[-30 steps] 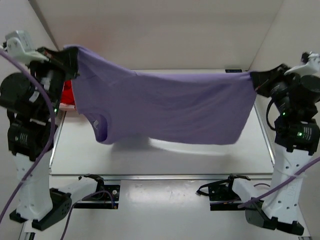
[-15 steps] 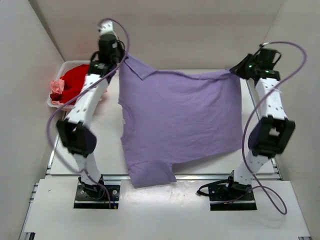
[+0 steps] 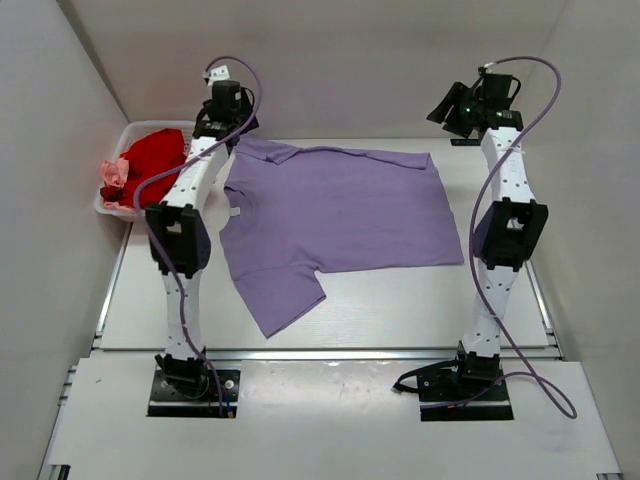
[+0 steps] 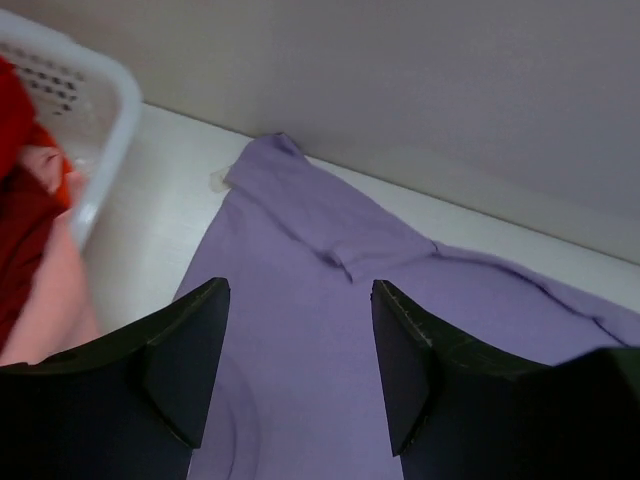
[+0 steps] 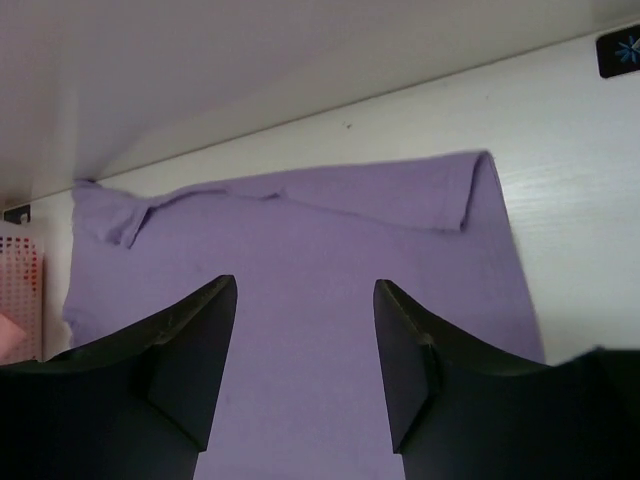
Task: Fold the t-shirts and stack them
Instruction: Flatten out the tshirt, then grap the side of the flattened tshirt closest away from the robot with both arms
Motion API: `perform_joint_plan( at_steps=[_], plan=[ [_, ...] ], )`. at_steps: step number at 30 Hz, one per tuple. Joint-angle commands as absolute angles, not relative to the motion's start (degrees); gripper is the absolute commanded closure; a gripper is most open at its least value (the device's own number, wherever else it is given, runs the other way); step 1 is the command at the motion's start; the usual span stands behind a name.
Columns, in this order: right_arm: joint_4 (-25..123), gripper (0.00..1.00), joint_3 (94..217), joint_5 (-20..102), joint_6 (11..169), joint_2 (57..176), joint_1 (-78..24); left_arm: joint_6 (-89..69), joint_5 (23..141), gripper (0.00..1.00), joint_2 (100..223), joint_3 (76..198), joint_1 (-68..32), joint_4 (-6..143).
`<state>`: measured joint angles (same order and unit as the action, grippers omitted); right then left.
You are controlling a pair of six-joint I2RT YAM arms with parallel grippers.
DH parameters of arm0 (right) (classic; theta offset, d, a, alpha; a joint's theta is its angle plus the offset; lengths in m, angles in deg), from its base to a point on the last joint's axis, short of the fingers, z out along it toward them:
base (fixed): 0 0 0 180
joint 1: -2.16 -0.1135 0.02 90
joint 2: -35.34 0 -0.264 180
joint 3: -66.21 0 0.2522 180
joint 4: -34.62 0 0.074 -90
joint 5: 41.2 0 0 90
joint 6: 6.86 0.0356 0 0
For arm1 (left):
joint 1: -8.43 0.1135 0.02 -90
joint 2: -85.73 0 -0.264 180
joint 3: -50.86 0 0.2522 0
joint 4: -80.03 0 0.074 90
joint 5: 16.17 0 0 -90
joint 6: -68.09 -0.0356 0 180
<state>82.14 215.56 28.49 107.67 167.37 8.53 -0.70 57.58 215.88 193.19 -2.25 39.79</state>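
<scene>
The lavender t-shirt (image 3: 340, 215) lies spread flat on the white table (image 3: 400, 310), with one sleeve (image 3: 275, 300) pointing to the near left. My left gripper (image 3: 232, 125) hangs open above its far left corner, with nothing between the fingers (image 4: 190, 350); the wrist view shows the cloth (image 4: 330, 230) below. My right gripper (image 3: 445, 112) is open above the far right corner, and the shirt's folded-over far edge (image 5: 400, 200) shows beneath it. A red t-shirt (image 3: 155, 160) and a pale pink one (image 3: 112, 178) sit in the basket.
The white plastic basket (image 3: 128, 132) stands at the back left, close beside the left gripper (image 4: 300, 290) and seen as a rim (image 4: 105, 95). White walls close in the back and both sides. A small black marker (image 5: 618, 50) lies on the table's far right.
Both grippers have opened and let go of the lavender t-shirt. It hung stretched between them before and now lies flat on the table. Both arms reach to the back.
</scene>
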Motion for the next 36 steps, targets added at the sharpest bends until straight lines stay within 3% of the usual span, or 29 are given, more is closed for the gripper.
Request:
perform_joint_plan(
  at_steps=[1,4,8,18,30,36],
  plan=[
    [86.3,0.45,210.4,33.1,106.2,157.1,9.7,-1.2,57.6,0.30,199.8,185.0,-3.1,42.9],
    [85.1,0.45,191.9,33.4,105.9,149.5,10.9,-0.1,61.0,0.30,192.0,173.6,-4.4,39.1],
    [86.9,0.45,175.9,35.3,105.1,142.1,11.8,1.5,59.9,0.30,179.9,153.0,-8.1,32.5],
    [88.8,0.44,159.7,39.6,103.0,136.9,11.8,6.5,72.9,0.31,162.8,117.8,-8.9,28.5],
    [88.6,0.43,155.1,41.2,102.8,138.6,12.8,14.1,77.1,0.30,162.9,104.8,-18.5,31.7],
    [87.7,0.41,153.4,40.7,103.4,139.3,12.8,14.4,76.6,0.30,166.1,104.1,-21.4,30.9]
  ],
)
